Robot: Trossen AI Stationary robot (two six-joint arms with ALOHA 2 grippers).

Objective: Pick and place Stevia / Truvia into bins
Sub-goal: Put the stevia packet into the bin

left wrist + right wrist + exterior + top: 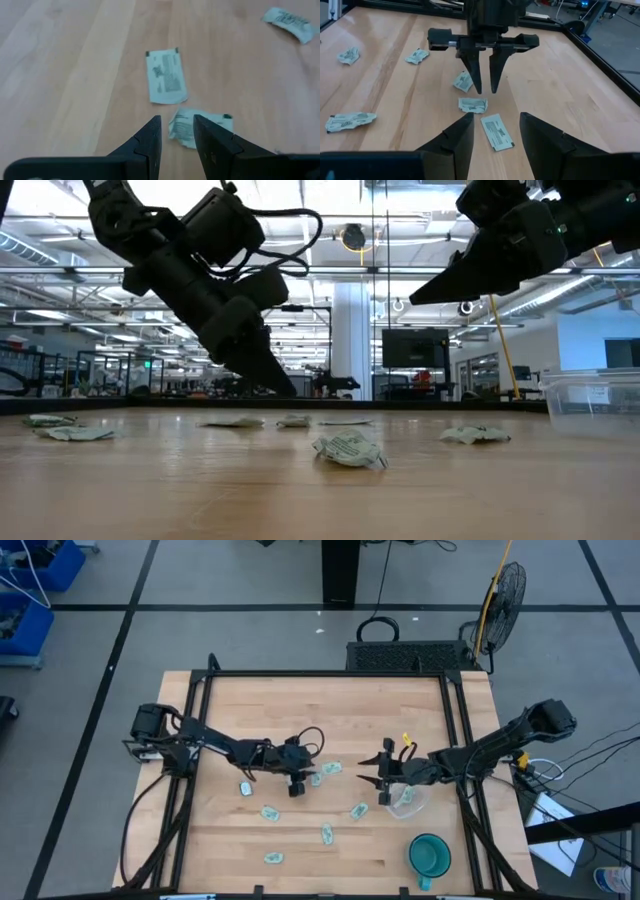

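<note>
While both arms reach toward the middle of the wooden table [330,710], we see the left gripper [297,783] low over the board, pointing down at two packets of the Stevia / Truvia; its fingers [150,145] stand narrow, only a slim gap between them, and they hold nothing. In the left wrist view, a crumpled packet [197,127] lies just beyond the fingertips, partly behind one of them, and a flat packet [166,76] lies just past it; whether the tips touch the crumpled one we cannot tell. A third packet [290,22] lies well apart, near the edge of that view.

The right gripper [381,780] hangs above the table facing the left one; its fingers [457,137] are only partly open and empty. In the right wrist view, we see the flat packet [496,131] between these fingers and the crumpled one [472,105] just under the left gripper's tips [486,82].

The other packets are scattered on the board: one [246,788] near the left arm, one [269,812] just below it in the high view, one [327,832] and one [358,809] toward the middle, one [273,858] near the front edge, and one [331,768] just beside the left gripper.

The clear bin [408,802] stands just beside the right gripper, on the side toward the front edge; what is inside we cannot tell. A teal cup [430,855] stands near it, closer to the front edge.
</note>
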